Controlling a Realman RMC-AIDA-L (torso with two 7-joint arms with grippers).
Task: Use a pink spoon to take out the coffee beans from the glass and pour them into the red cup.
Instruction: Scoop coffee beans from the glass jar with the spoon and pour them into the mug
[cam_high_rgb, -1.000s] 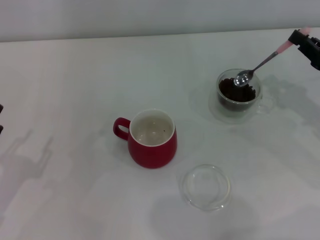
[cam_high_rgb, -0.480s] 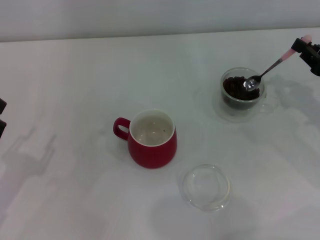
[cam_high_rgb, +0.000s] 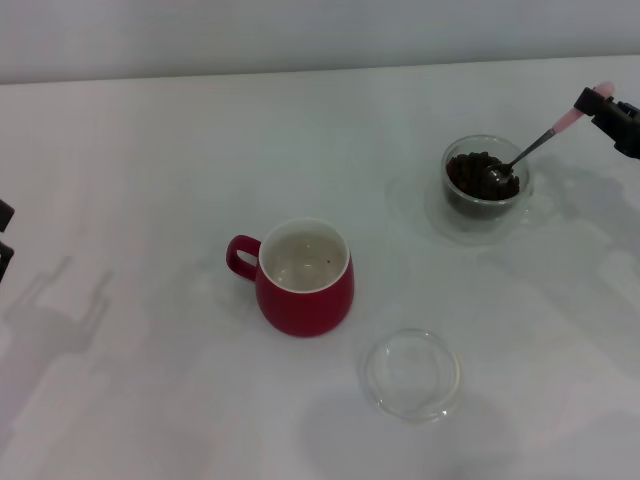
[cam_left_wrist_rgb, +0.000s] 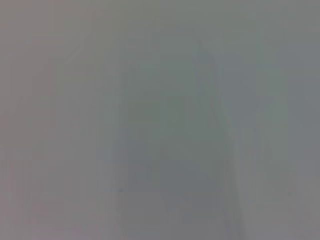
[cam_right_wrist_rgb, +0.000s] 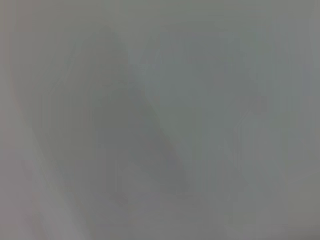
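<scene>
I hold the pink spoon (cam_high_rgb: 545, 140) clamped in the right gripper (cam_high_rgb: 608, 112) at the table's right edge — handle slanting down-left, bowl buried among coffee beans (cam_high_rgb: 480, 173) inside the glass (cam_high_rgb: 485, 190); red cup (cam_high_rgb: 303, 277) lies farther left.

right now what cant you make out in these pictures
- Right gripper: cut off by the head view's right edge; only the part clamping the pink spoon handle shows.
- Spoon bowl: buried among the coffee beans in the glass, so its load is hidden.
- Left gripper: only a dark sliver at the head view's left edge.
- Both wrist views: a blank grey blur, nothing identifiable.
</scene>
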